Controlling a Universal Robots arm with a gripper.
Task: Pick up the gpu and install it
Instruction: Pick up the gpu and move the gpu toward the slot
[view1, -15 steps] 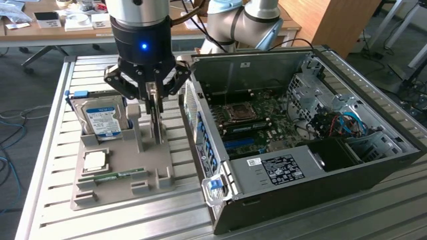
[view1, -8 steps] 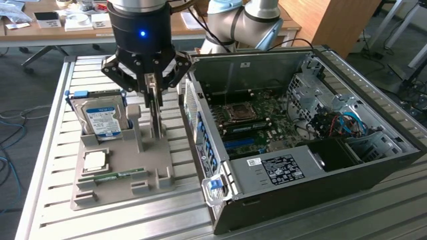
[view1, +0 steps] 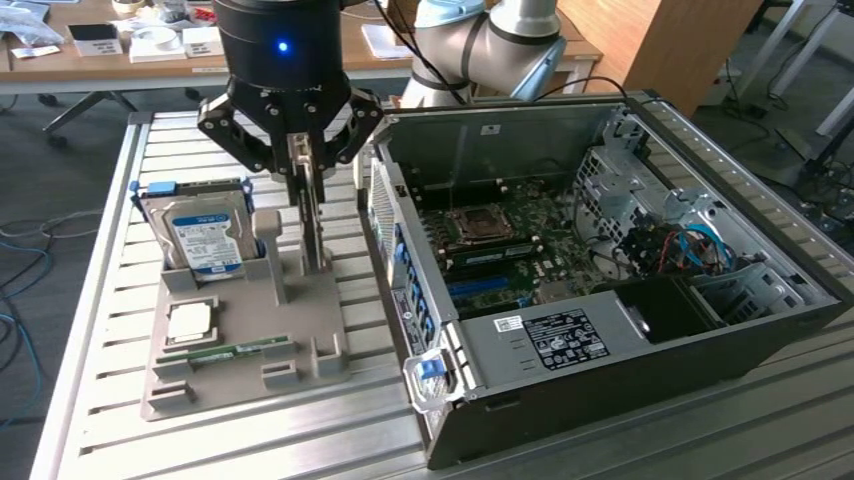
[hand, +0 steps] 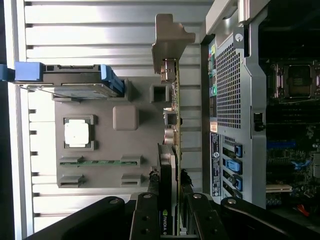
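Wrist view: gripper (hand: 169, 200) clamped on the gpu (hand: 173, 115), upright in the tray (hand: 107, 150), at the case's (view1: 627, 345) 9 o'clock in the exterior view. I'd lift straight, no twisting.

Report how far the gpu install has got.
Done: the claw is closed on the gpu, standing on edge at the grey tray. In hand: the pick-up; whether it has cleared the tray is unclear. Left: the install; the card is not in the open case.
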